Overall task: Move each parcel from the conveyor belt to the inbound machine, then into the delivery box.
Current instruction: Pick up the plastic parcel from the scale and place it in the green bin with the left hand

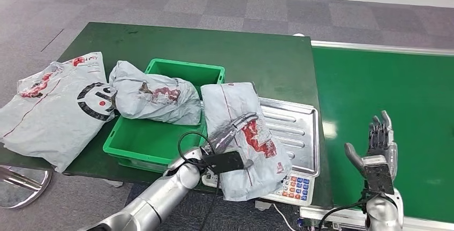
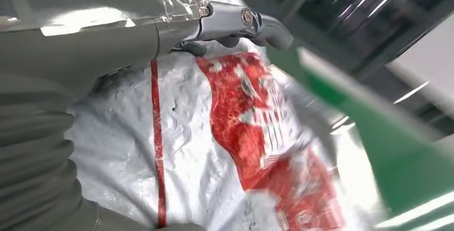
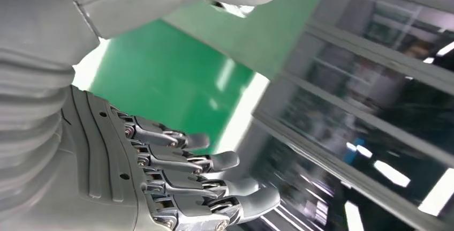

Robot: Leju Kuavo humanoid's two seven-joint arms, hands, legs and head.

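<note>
A grey parcel with red print (image 1: 259,161) lies on the steel tray of the inbound scale (image 1: 293,129), its near end hanging over the keypad and its left edge over the green delivery box (image 1: 155,142). My left hand (image 1: 234,131) rests on top of this parcel with its fingers stretched across it. In the left wrist view the fingers are by the parcel's red print (image 2: 241,118). Another grey parcel (image 1: 155,99) lies across the box's far left corner. My right hand (image 1: 377,145) is raised, open and empty, above the green conveyor belt (image 1: 385,86); its spread fingers (image 3: 182,180) hold nothing.
A large grey bag with a black ring logo (image 1: 53,107) lies on the dark green table (image 1: 214,43) left of the box. The scale's keypad (image 1: 295,186) faces me at the table's front edge. A black cable loops over my left wrist.
</note>
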